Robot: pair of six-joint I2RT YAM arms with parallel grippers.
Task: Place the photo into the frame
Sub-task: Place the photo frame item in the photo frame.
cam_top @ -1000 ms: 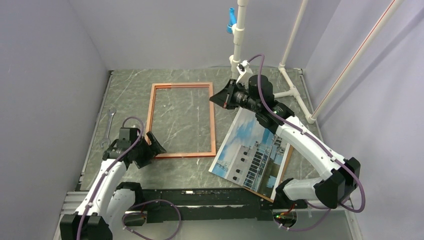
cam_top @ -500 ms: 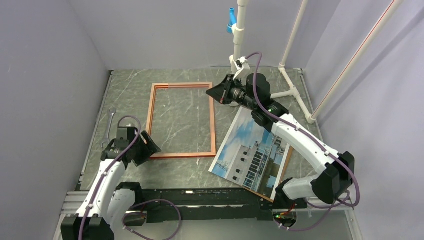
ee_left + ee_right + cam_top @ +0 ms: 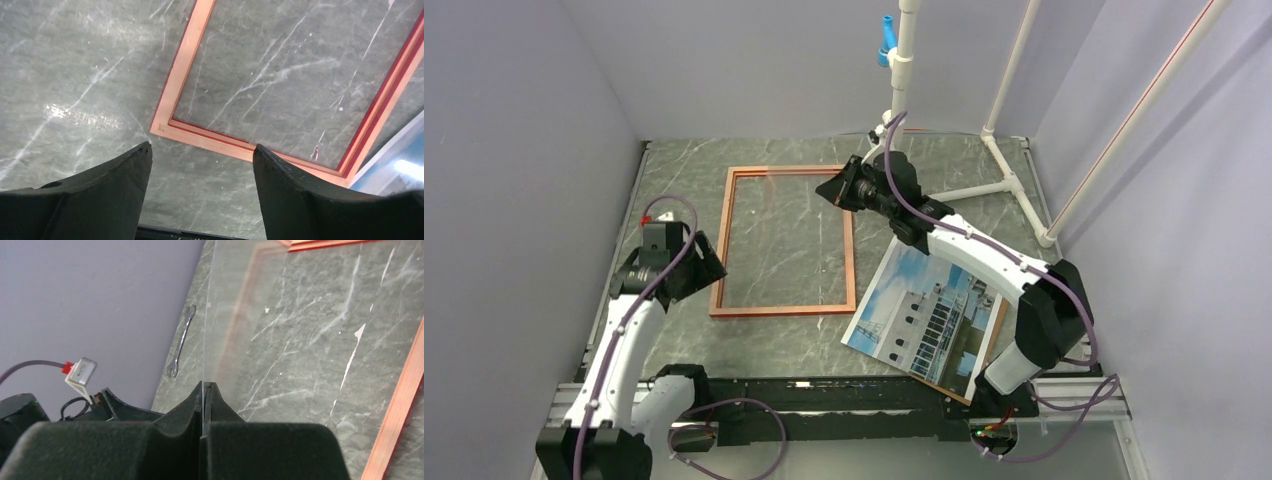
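The orange-brown frame (image 3: 850,250) lies flat in the middle of the marble table, and its near left corner shows in the left wrist view (image 3: 182,60). My right gripper (image 3: 829,190) is over the frame's far right corner, shut on the edge of a clear pane (image 3: 240,315) that stands thin and tilted above the frame opening. My left gripper (image 3: 709,265) is open and empty just left of the frame's near left corner, and its jaws stand wide apart in the left wrist view (image 3: 200,147). The photo (image 3: 929,310), building on blue sky, lies face up at the right.
A brown backing board (image 3: 994,345) lies under the photo, its edge showing at the right. A wrench (image 3: 181,342) lies by the left wall. White pipe stands (image 3: 1004,185) rise at the back right. A black rail (image 3: 824,395) runs along the near edge.
My right gripper has moved left to the frame's far right corner with the pane. My left gripper has moved back and left along the frame's left rail. The frame's near left corner has come into view.
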